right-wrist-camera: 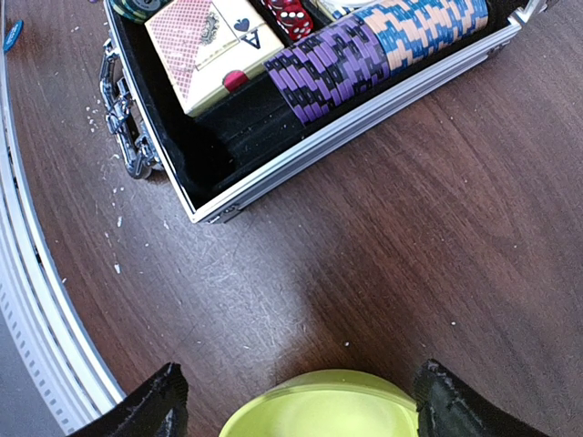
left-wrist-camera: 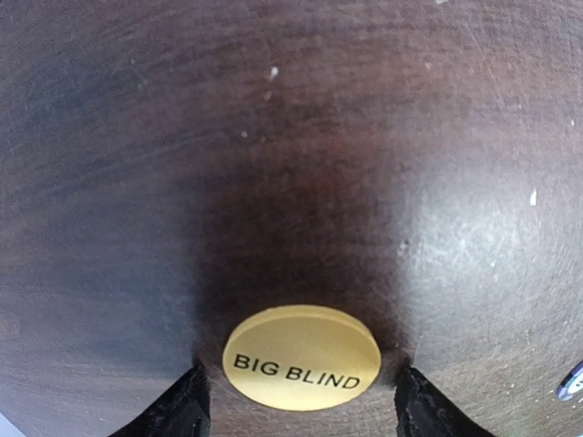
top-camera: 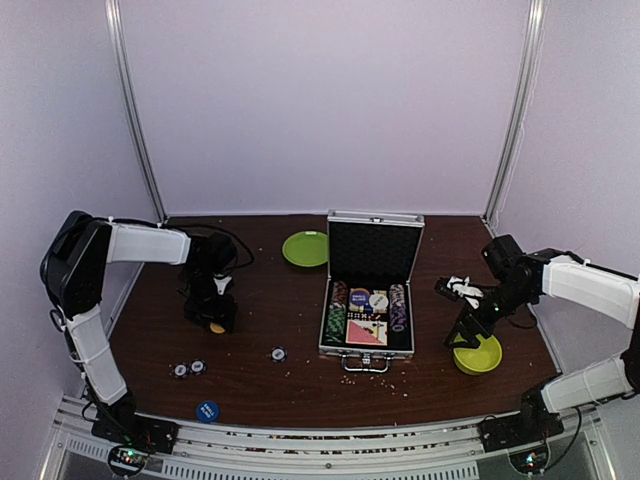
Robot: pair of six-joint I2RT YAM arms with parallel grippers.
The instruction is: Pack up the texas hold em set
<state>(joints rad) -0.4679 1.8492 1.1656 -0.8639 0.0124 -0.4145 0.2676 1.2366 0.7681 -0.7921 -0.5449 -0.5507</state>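
Observation:
The silver case (top-camera: 374, 232) stands open mid-table, black-lined, holding striped chips (top-camera: 399, 307) and a card deck (top-camera: 366, 331). It also shows in the right wrist view (right-wrist-camera: 364, 123) with purple and blue chips (right-wrist-camera: 364, 50). My left gripper (top-camera: 216, 322) is open, its fingertips (left-wrist-camera: 182, 410) on the table either side of the orange "BIG BLIND" disc (left-wrist-camera: 301, 358). A blue disc (top-camera: 207, 410) lies near the front edge. Loose chips (top-camera: 188, 368) and one more chip (top-camera: 279, 353) lie on the table. My right gripper (top-camera: 468, 335) is open and empty above the yellow-green bowl (right-wrist-camera: 319, 405).
A flat green plate (top-camera: 305, 248) lies left of the case lid. The yellow-green bowl (top-camera: 478, 354) sits right of the case. Crumbs dot the dark wooden table (top-camera: 290, 385). A metal rail (top-camera: 330, 435) runs along the front edge.

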